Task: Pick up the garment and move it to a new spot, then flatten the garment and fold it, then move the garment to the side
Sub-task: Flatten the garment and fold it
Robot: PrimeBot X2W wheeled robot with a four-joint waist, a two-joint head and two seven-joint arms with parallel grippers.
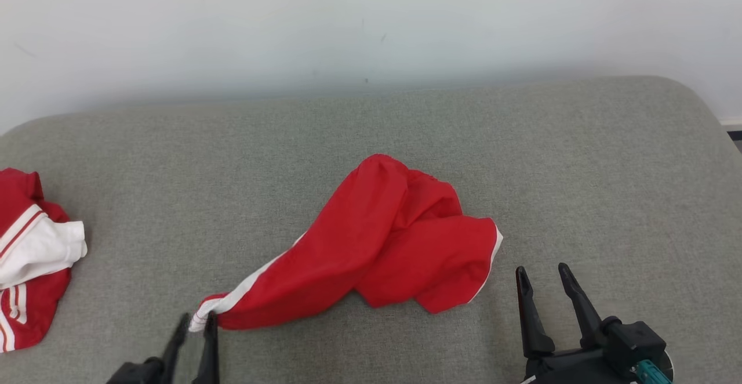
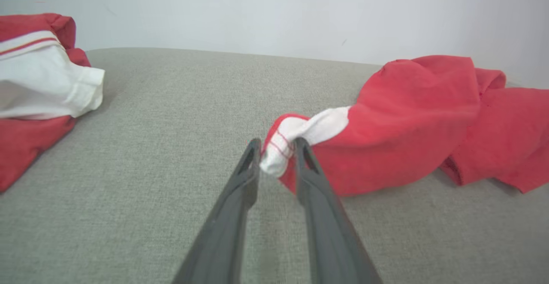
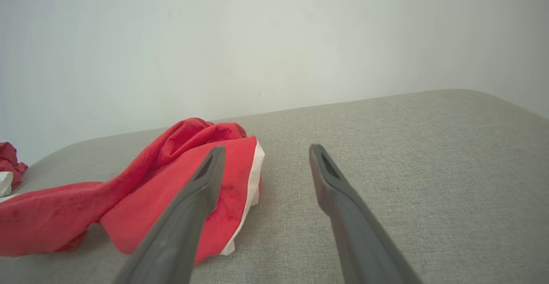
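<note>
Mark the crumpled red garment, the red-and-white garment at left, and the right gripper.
red garment (image 1: 377,239), head view, middle of its cloth.
red-and-white garment (image 1: 46,247), head view, its white panel.
right gripper (image 1: 542,268), head view, midway between its fingertips.

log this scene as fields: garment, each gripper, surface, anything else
garment: red with white trim, crumpled, lying mid-scene
left gripper: fingertips flank the garment's white-trimmed corner; grip unclear
right gripper: open, empty, just right of the garment
surface: grey fabric cushion
other: second red-and-white garment, far left
</note>
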